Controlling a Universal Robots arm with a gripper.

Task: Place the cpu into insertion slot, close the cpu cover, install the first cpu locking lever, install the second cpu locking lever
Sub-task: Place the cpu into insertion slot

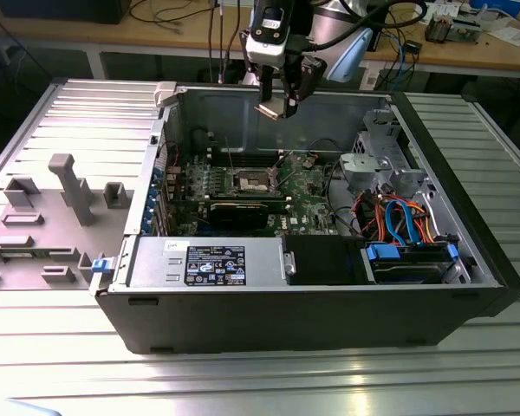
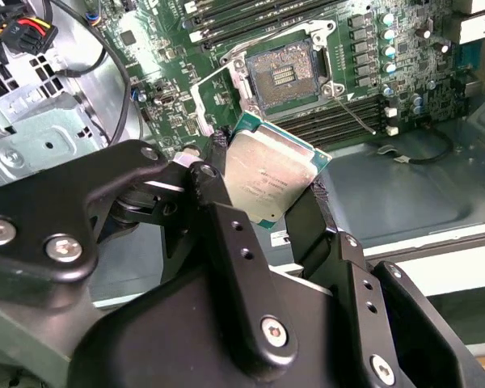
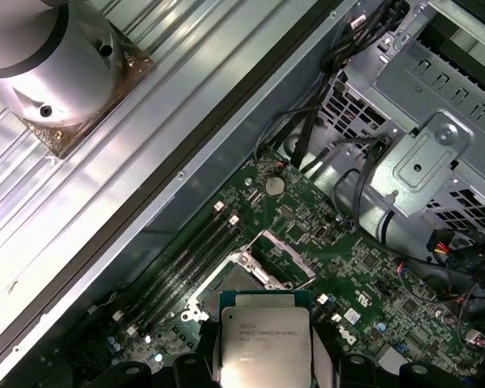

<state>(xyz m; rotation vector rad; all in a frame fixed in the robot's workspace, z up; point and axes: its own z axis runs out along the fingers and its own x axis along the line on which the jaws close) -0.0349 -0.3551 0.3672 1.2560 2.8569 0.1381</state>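
A: What do the fingers [image 2: 220, 206] have hold of?

B: The cpu [image 2: 268, 178]. They are closed on it, one black finger against each of two opposite edges. Its dull silver top, with a green rim round it, faces the second wrist view.

A: Is it seated yet?

B: No. In the exterior view it hangs tilted in the air above the open computer case [image 1: 329, 303], well apart from the insertion slot [image 2: 284, 74].

A: And the slot itself?

B: It is bare, with its contact field exposed. The cpu cover [image 2: 199, 105] stands swung up along one side of it, on the green motherboard [image 3: 372, 267].

A: What lies round that?

B: Long black memory slots [image 3: 186, 271] run beside the socket. A metal drive cage [image 3: 436, 153] sits farther off, with dark cables near it.

A: And farther out?

B: The case lies on its side on a ribbed metal tabletop [image 1: 243, 381]. A grey moulded fixture [image 1: 69, 186] rests on the exterior view's left. Beyond stands a wooden bench [image 1: 113, 35] strewn with cables.
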